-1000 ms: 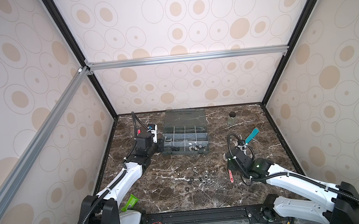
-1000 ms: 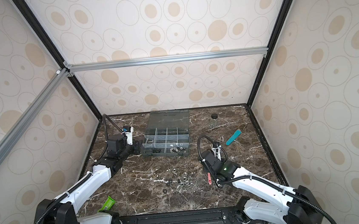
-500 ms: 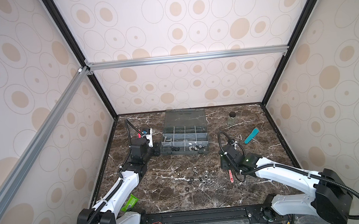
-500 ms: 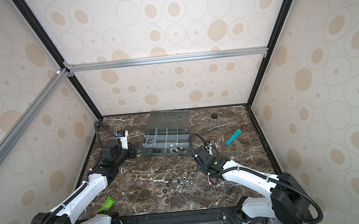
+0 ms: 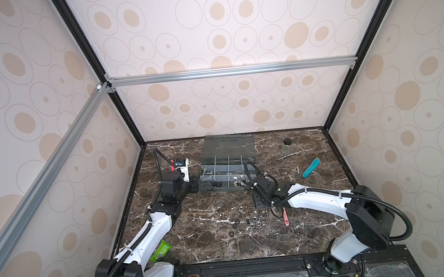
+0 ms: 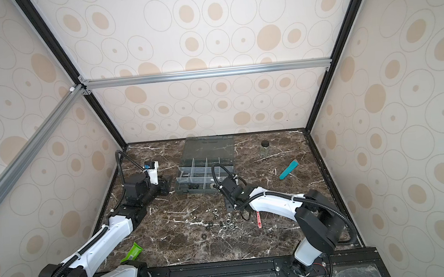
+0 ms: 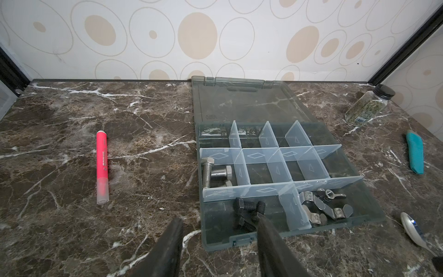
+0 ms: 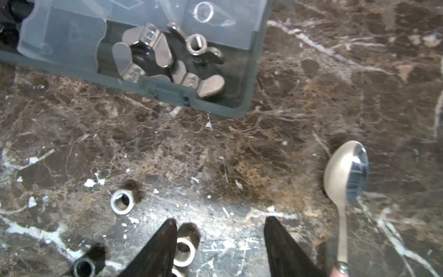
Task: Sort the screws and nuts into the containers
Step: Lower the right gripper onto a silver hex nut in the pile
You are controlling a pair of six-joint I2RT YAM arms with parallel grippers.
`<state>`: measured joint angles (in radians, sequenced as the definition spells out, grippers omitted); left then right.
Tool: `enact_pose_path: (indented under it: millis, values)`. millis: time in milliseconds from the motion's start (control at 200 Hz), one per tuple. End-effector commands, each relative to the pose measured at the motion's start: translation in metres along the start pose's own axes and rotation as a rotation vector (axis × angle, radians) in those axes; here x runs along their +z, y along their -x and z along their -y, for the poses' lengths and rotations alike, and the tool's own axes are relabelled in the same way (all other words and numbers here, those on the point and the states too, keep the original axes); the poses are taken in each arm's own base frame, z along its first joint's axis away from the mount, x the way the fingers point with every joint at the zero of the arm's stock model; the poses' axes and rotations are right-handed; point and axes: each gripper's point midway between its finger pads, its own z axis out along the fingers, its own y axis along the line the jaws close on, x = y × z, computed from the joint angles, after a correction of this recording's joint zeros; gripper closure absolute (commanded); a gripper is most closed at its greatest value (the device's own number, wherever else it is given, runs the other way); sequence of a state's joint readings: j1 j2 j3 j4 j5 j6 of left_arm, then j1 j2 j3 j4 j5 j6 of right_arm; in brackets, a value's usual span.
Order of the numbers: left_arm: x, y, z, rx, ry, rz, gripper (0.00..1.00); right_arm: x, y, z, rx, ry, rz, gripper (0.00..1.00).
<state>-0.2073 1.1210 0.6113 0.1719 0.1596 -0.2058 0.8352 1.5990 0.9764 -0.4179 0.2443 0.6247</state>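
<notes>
Gaping empty, left gripper point(image 7: 219, 220) and right gripper point(image 8: 220, 220) hover by the organizer box point(image 7: 239, 241). Screws point(image 7: 247, 205) lie inside at mixed angles; loose nuts point(image 8: 121, 201) sit hole-up on the marble table point(image 8: 239, 144). Marker point(image 7: 102, 165) print is unreadable.

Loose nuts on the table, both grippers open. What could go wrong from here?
1. Left gripper hovers just off the left side of the organizer box; a sweep to the right could shift the box.
2. Right gripper has a silver nut at one finger's edge, off-centre; closing may flick it instead of gripping.
3. The spoon lies near that gripper; a sideways sweep could knock it.
</notes>
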Motion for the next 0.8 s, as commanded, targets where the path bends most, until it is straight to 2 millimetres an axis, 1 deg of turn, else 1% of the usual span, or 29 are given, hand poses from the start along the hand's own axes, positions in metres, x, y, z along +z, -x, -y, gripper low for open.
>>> enact_pose_path:
  millis: [0, 240, 465, 665, 795]
  values:
    - [-0.005, 0.013, 0.0, -0.005, -0.006, 0.054, 0.49, 0.004, -0.001, -0.019, -0.055, 0.031, -0.027, 0.39]
    - [-0.004, 0.011, 0.002, -0.016, -0.02, 0.053, 0.49, 0.026, -0.01, -0.05, -0.134, 0.074, -0.111, 0.41]
    - [-0.005, 0.012, 0.001, -0.017, -0.017, 0.059, 0.49, 0.035, -0.014, -0.076, -0.195, 0.093, -0.137, 0.44]
    - [-0.004, 0.011, 0.002, -0.023, -0.025, 0.058, 0.48, 0.042, -0.019, -0.084, -0.222, 0.086, -0.162, 0.48]
    - [-0.004, 0.011, 0.002, -0.023, -0.023, 0.059, 0.48, 0.047, -0.024, -0.081, -0.241, 0.053, -0.187, 0.53]
